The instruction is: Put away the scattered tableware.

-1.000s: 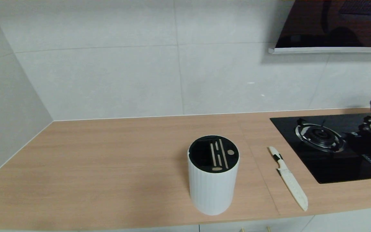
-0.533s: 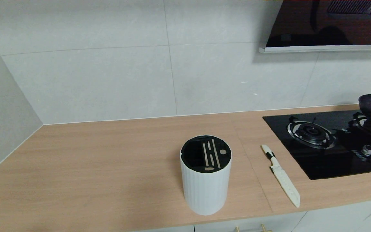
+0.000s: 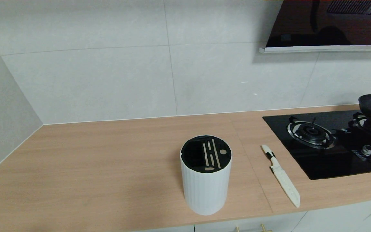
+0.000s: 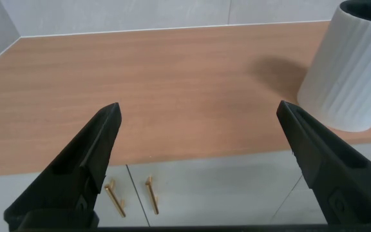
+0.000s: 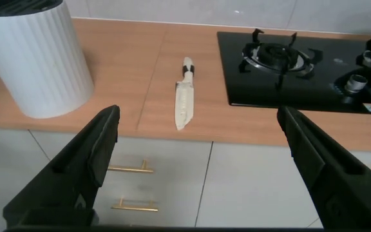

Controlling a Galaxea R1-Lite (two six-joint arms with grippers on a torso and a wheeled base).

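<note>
Knife (image 3: 281,176): one on the counter (image 3: 108,167), near one white holder (image 3: 205,183)

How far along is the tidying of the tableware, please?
Nothing looks done: the knife lies on the counter between the holder and the stove, and nothing sticks out of the holder's slots. Nothing is in hand: the left gripper and right gripper are both open and empty. Left: pick up the knife and slot it in.
</note>
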